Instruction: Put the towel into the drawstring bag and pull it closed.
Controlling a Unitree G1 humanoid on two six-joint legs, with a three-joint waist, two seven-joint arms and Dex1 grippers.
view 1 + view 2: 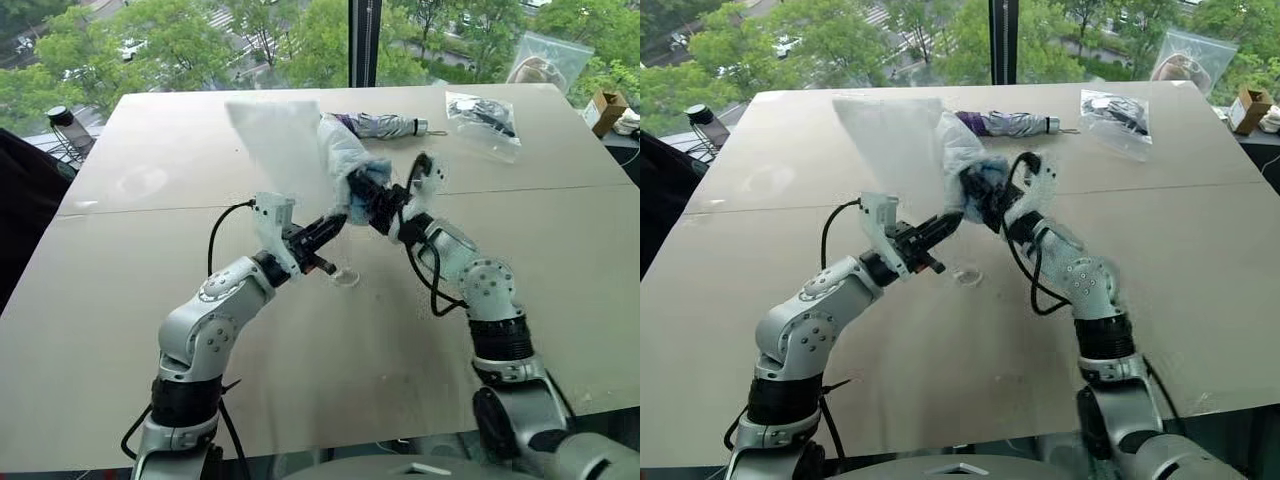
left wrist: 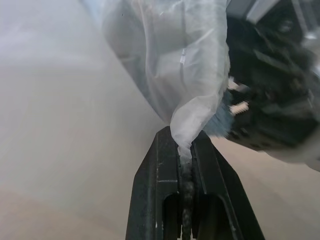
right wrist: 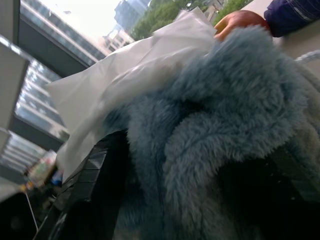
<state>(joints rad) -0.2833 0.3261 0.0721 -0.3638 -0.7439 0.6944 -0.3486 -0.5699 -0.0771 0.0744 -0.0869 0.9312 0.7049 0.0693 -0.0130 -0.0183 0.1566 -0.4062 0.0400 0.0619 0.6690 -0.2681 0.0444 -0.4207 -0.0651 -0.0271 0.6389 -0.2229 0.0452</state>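
Beige bench (image 1: 150, 330) by a window, trees outside. Left tool (image 1: 322, 234) clamped on a twisted edge of the bag (image 1: 285, 145), held up above mid-bench. Right tool (image 1: 364, 190) at the bag mouth with blue towel (image 3: 210, 150) bunched against its fingers; it's partly open. Behind: folded umbrella (image 1: 385, 125), zip bag (image 1: 482, 122) with dark contents.

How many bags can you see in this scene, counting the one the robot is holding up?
3. The white drawstring bag is held up over the table's middle; a clear plastic bag with dark contents lies at the far right; another clear bag stands beyond that corner. Others may be out of view.
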